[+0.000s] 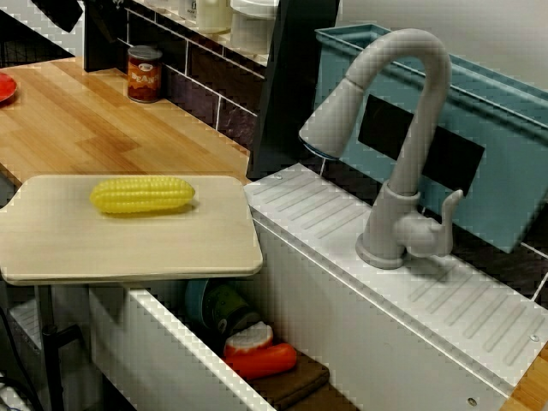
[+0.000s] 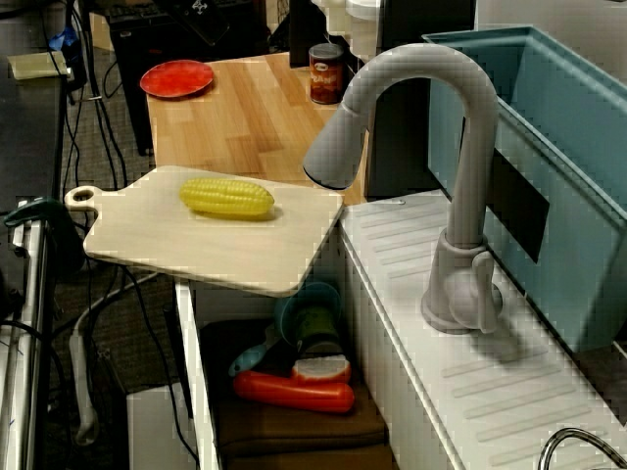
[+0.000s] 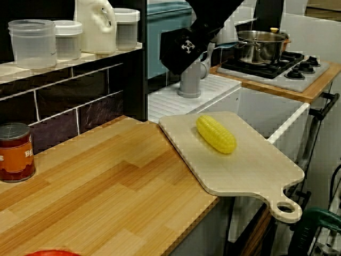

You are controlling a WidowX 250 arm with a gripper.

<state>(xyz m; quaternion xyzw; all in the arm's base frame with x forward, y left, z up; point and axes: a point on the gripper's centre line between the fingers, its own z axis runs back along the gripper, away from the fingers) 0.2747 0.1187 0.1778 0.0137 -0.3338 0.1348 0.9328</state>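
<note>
A corn cob (image 1: 142, 195) is laid on the cutting board (image 1: 128, 248); the label on the can (image 1: 144, 74) is blurred; the gripper (image 3: 186, 45) cannot be told spread or pressed together.

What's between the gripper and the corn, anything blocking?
Nothing visible. The corn lies alone on the cutting board, uncovered. In the view along the counter the gripper hangs nearer the camera than the board, in front of the faucet, with open air between it and the corn. Its fingers cannot be made out.
</note>
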